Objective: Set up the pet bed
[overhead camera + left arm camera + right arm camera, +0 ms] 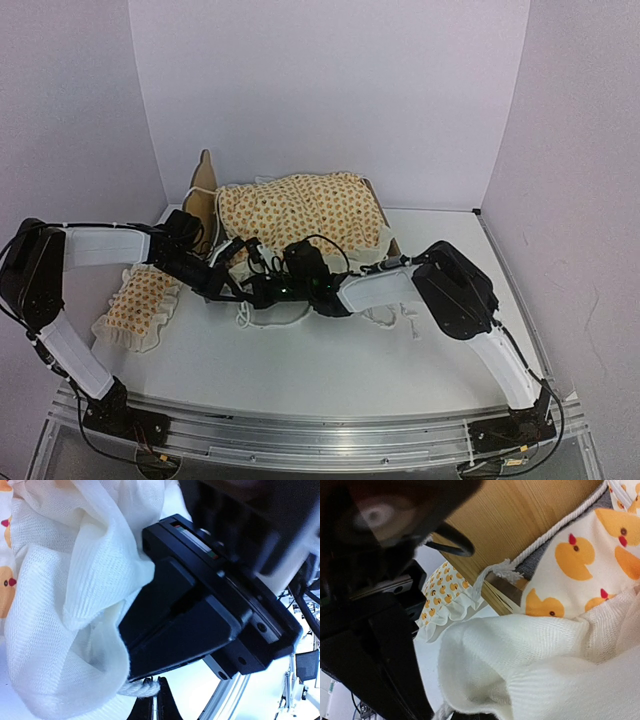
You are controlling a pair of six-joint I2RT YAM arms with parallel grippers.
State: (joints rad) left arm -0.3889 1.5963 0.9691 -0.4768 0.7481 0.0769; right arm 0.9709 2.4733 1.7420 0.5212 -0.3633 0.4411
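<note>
The table (pixel 300 370) is the biggest thing before me, white and boxed in by walls at the back and on both sides, with bare top showing along its near edge and out to the right, where my right arm has room to swing. The bed frame (pixel 520 525) stands at the back, close to the rear wall, its rounded headboard (pixel 205 195) upright at the left end. The duck-print quilt (pixel 300 210) is heaped over the frame from end to end, and its white cloth edge (pixel 75 605) spills over the front rail toward my wrists. The pillow (pixel 140 305) lies flat on the table to the left of the frame, apart from it and near the table's left edge, partly under my left forearm. Both arms meet in front of the frame, very close together, so there is little space between them. My left gripper (pixel 156 702) has its fingers pressed together, and a white cord (pixel 142 687) touches their tips; I cannot tell whether it is pinched. My right gripper (pixel 262 290) is closed too, its tips at the same white cord, but I cannot see what, if anything, it grips
</note>
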